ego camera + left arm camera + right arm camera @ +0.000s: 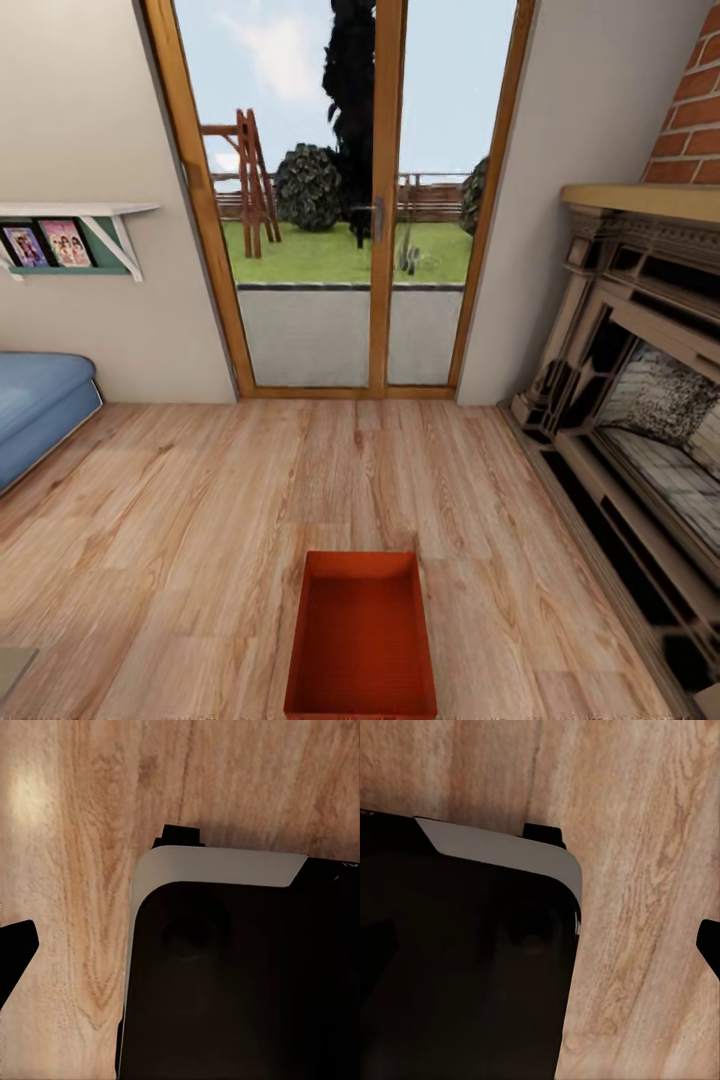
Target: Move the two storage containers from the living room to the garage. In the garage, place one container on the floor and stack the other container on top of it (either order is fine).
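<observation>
One orange-red storage container (361,640) lies lidless and empty on the light wood plank floor (180,520) of the living room, at the near middle of the head view, its long side pointing toward the glass door. The garage is out of view. In the left wrist view my left gripper (180,952) hangs over the planks and my own dark base (240,982), with one black fingertip (16,945) at the picture's edge. My right gripper (540,952) hangs the same way, one fingertip (709,945) at the far edge. Both stand wide apart and hold nothing.
A wood-framed glass door (350,200) faces me across the floor. The red brick fireplace (640,400) with its dark surround runs along the right. A blue sofa (35,410) sits at the left under a wall shelf (70,235).
</observation>
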`<state>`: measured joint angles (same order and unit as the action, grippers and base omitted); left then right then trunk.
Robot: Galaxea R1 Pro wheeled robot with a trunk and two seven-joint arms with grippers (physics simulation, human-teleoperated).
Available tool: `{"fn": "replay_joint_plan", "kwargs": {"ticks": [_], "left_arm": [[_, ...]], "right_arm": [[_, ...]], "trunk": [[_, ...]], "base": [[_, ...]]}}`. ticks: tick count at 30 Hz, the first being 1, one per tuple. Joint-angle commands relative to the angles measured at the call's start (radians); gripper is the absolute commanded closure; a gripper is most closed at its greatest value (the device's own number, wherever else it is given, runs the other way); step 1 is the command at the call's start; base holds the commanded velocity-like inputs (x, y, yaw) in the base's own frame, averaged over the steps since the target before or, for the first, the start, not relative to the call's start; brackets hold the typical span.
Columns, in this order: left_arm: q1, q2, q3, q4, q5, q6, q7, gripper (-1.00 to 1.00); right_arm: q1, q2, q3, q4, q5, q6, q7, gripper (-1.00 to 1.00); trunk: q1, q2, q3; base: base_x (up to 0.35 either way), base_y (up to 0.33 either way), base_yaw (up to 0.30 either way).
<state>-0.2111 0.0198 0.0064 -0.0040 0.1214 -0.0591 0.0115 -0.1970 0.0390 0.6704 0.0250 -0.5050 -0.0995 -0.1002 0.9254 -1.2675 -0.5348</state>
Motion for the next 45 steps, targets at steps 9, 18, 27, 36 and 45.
{"fn": "replay_joint_plan", "kwargs": {"ticks": [9, 18, 27, 36, 45], "left_arm": [[-0.001, 0.001, -0.001, -0.003, 0.002, -0.003, 0.009, -1.0], [-0.001, 0.003, -0.009, -0.016, -0.002, -0.01, 0.009, -1.0], [-0.001, 0.003, -0.008, -0.016, -0.003, -0.01, 0.008, -1.0], [-0.001, 0.003, -0.009, -0.016, -0.003, -0.01, 0.009, -1.0], [-0.001, 0.003, -0.008, -0.016, -0.003, -0.01, 0.009, -1.0]], "right_arm": [[-0.001, 0.001, 0.012, 0.003, -0.004, -0.005, -0.001, -1.0], [-0.001, 0.001, 0.012, 0.003, -0.006, -0.005, -0.001, -1.0], [-0.001, 0.002, 0.012, 0.003, -0.003, -0.005, 0.0, -1.0], [-0.001, 0.001, 0.013, 0.003, -0.003, -0.003, 0.0, -1.0], [-0.001, 0.001, 0.014, 0.003, -0.003, -0.002, 0.007, -1.0]], "trunk": [[0.0, -0.001, -0.015], [0.0, -0.001, -0.03], [0.0, -0.001, -0.044], [0.0, -0.001, -0.058], [0.0, -0.001, -0.072]], "base": [[0.0, 0.0, 0.0], [0.0, 0.0, 0.0], [0.0, 0.0, 0.0], [0.0, 0.0, 0.0], [0.0, 0.0, 0.0]]}}
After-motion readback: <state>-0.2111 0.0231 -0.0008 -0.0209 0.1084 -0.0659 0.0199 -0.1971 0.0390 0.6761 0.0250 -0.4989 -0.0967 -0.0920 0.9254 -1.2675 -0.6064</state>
